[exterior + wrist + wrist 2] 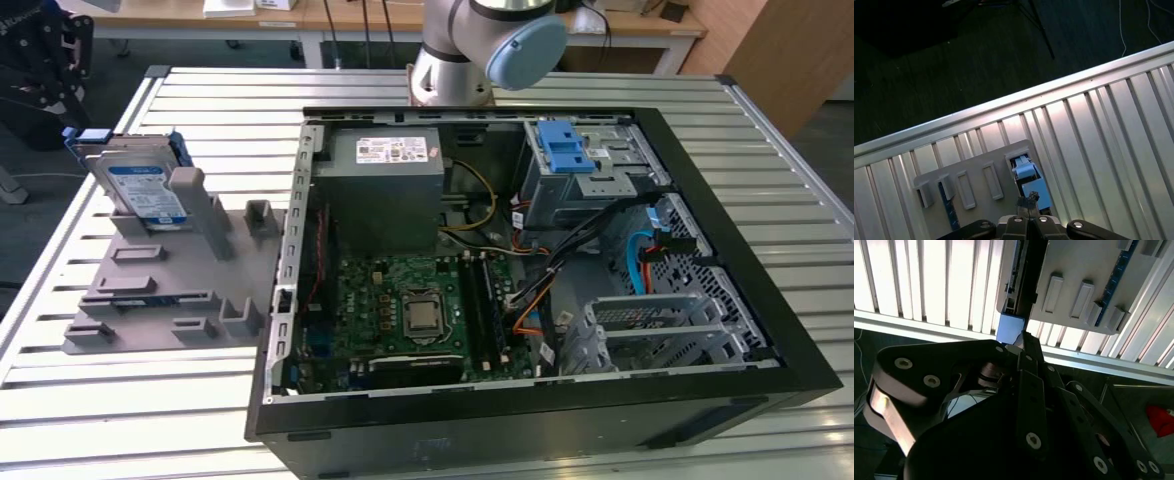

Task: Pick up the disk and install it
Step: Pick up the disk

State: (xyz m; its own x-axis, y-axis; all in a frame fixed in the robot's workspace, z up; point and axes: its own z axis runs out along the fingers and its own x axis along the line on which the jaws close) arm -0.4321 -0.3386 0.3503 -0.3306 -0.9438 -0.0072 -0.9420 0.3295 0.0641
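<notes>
Just one disk [144, 190] stands in one holder [167, 292].

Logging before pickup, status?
Claw hangs over the disk. Disk upright in grey holder, ungripped, beside open computer case. Nothing seen between claw and disk.
</notes>
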